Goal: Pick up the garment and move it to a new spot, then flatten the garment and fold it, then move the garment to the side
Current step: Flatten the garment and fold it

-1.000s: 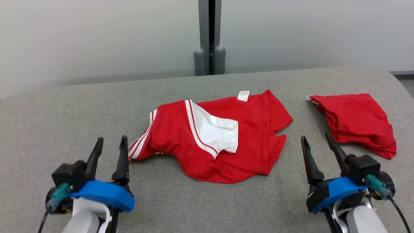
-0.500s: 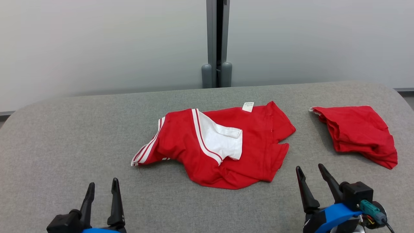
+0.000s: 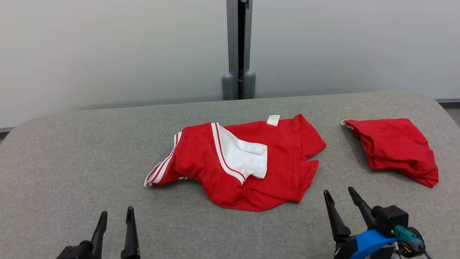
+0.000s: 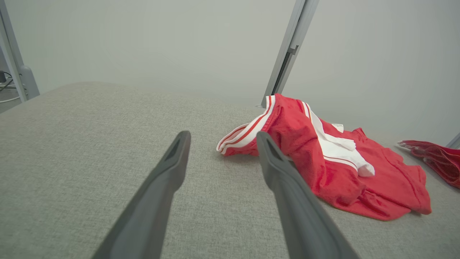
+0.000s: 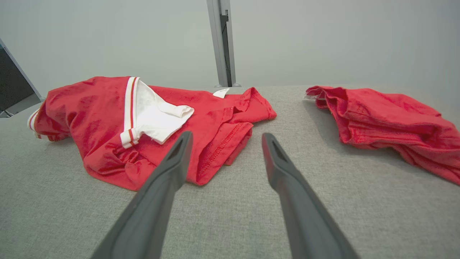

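Observation:
A crumpled red garment (image 3: 287, 158) with white stripes and a white panel lies mid-table; it shows too in the left wrist view (image 4: 381, 180) and the right wrist view (image 5: 90, 111). My left gripper (image 3: 116, 218) stands open near the table's front left, short of the garment's striped corner, holding nothing. In its own view the left gripper (image 4: 222, 138) points at that corner. My right gripper (image 3: 339, 194) is open at the front right, just off the garment's lower right hem. Between the right gripper's (image 5: 227, 138) fingers I see the garment's hem and grey table.
A second red garment (image 3: 395, 147), loosely folded, lies at the table's right; it also appears in the right wrist view (image 5: 388, 118). The grey fabric table (image 3: 72, 162) has rounded corners. A grey post (image 3: 238, 50) stands behind it against a pale wall.
Both grippers have drawn back toward the table's front edge, still open. The head camera has tilted up, so the whole picture has shifted down. The garments have not moved.

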Available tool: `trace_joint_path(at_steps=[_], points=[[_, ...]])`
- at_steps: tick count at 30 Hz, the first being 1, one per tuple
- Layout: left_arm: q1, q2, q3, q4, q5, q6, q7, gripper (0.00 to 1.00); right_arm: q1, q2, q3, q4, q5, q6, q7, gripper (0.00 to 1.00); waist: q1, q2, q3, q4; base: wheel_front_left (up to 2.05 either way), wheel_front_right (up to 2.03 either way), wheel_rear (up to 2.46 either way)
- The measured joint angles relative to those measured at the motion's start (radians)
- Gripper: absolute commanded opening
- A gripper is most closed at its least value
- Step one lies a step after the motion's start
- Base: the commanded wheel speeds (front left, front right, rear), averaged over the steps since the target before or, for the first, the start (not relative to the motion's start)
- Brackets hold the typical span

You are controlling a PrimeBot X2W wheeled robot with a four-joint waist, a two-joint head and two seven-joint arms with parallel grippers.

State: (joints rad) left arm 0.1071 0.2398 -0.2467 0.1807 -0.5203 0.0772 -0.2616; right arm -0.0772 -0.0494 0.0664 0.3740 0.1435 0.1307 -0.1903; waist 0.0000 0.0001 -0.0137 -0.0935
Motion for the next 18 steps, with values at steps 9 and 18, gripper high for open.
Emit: trace_joint_path(at_steps=[9, 18], points=[[0.000, 0.000, -0.012, 0.007, 0.000, 0.002, 0.000, 1.00, 0.000, 0.000, 0.002, 0.003, -0.001, 0.000, 0.000, 1.00, 0.0000, 0.0000, -0.002, 0.005, 0.00, 0.00, 0.00], [-0.013, 0.002, -0.023, 0.008, 0.002, 0.003, 0.003, 1.00, -0.120, 0.000, 0.025, 0.023, -0.068, 0.000, 0.057, 1.00, 0.0001, 0.0000, 0.028, 0.018, 0.00, 0.00, 0.00]])
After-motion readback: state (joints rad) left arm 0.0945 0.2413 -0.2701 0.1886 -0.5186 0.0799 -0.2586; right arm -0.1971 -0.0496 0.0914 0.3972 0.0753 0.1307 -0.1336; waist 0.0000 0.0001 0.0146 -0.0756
